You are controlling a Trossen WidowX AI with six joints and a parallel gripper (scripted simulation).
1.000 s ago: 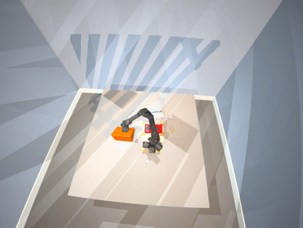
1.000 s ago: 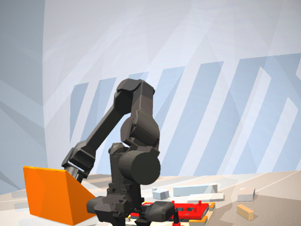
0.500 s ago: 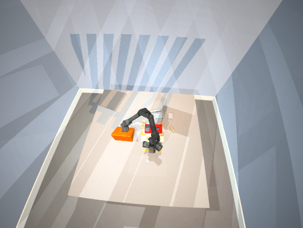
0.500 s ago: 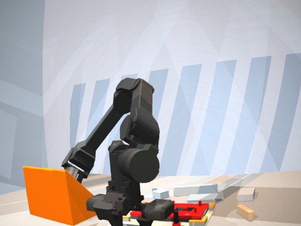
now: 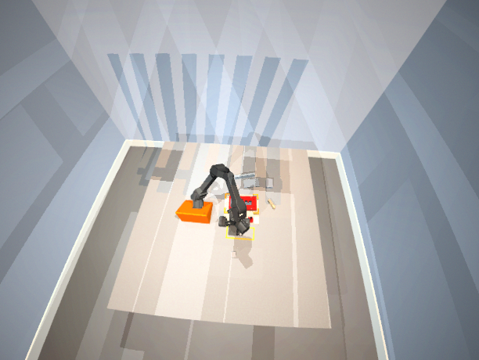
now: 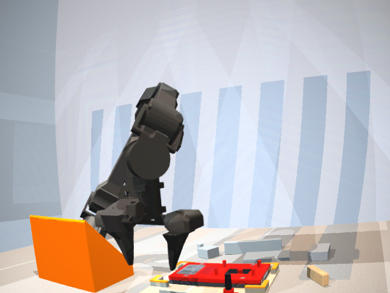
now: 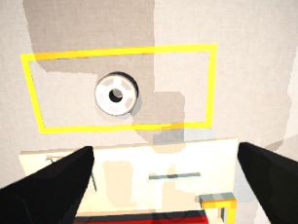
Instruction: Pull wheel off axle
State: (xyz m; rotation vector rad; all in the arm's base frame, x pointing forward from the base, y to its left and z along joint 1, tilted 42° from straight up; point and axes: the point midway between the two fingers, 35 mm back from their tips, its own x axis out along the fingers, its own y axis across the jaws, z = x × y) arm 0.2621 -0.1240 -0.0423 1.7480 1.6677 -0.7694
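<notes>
Wrist | wheel flat inside yellow marked area | hand open — apart

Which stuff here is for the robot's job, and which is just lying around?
For the job:
- small grey-and-black wheel
- yellow-outlined rectangle
- open dark claw
- black upright axle

Lying about:
- orange wedge block
- small wooden block
- pale grey blocks

Test bench: arm on orange base, rimmed table (blank walls).
</notes>
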